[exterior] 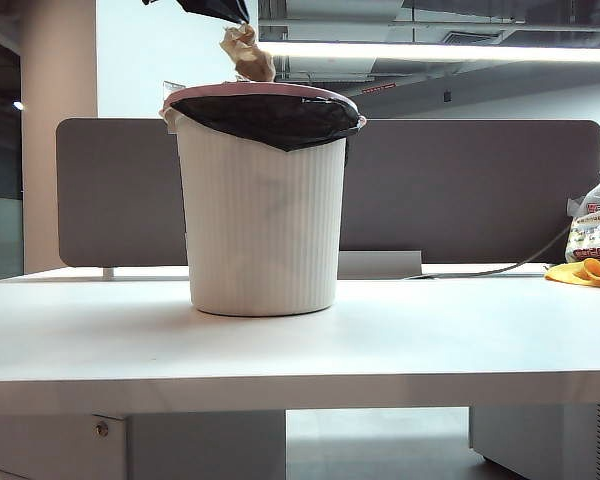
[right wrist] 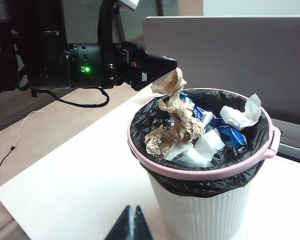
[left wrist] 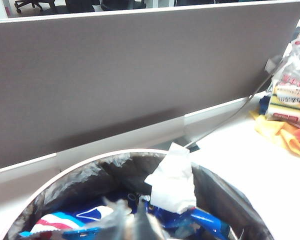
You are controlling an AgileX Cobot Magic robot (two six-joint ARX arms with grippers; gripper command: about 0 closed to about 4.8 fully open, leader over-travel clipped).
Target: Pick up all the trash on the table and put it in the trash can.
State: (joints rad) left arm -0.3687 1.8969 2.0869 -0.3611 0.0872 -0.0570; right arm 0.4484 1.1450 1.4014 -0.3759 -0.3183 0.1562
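— White table point(exterior: 400, 350) edge comes first, and on it the trash can point(exterior: 263, 215), ribbed, with a pink rim and a black liner.

— Where are the tools?

— Right tool point(right wrist: 131, 226) is held higher than the can's rim, its dark fingers pressed together with nothing between them. Left tool point(right wrist: 162, 67) sits above the can's rim; its tips look closed around the top of a crumpled brown paper point(right wrist: 172, 117), though they may be just letting go.

— And the paper?

— It dangles from that tool down into the can, its lower end lying on the white tissue point(right wrist: 240, 116) and blue wrappers point(right wrist: 229, 134) already inside. From the front it shows just above the rim.

— Anything farther back?

— Grey partition point(exterior: 470, 190) behind the can. Off to the right, a printed white bag point(exterior: 592, 225) and a yellow cloth point(exterior: 585, 272) lie on the table.
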